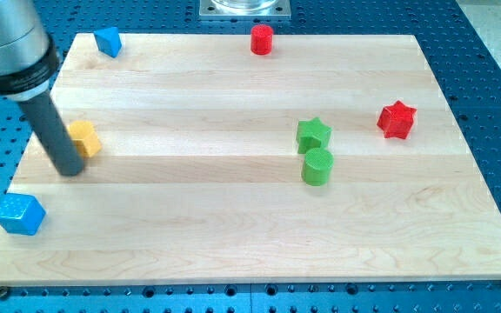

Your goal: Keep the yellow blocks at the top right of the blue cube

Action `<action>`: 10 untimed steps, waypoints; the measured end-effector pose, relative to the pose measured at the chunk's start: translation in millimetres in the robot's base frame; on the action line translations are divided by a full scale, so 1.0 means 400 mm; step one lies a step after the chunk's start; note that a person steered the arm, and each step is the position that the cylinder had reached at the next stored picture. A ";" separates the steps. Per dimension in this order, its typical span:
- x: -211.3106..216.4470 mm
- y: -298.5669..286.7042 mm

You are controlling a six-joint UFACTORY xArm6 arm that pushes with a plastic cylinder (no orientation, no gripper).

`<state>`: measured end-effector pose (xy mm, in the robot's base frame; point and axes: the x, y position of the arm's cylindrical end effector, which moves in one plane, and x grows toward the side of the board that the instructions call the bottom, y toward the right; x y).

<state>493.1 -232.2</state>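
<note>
The tip (70,170), which has no fingers to close, is set just left of the yellow block (85,139), itself above-right of the blue cube (19,214). Little further pushing seems needed.

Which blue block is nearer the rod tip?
The blue cube at the board's bottom-left corner; my tip is just above-right of it. The other blue block sits at the top-left edge.
</note>
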 end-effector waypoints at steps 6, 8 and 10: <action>-0.184 -0.161; -0.091 -0.105; 0.021 -0.102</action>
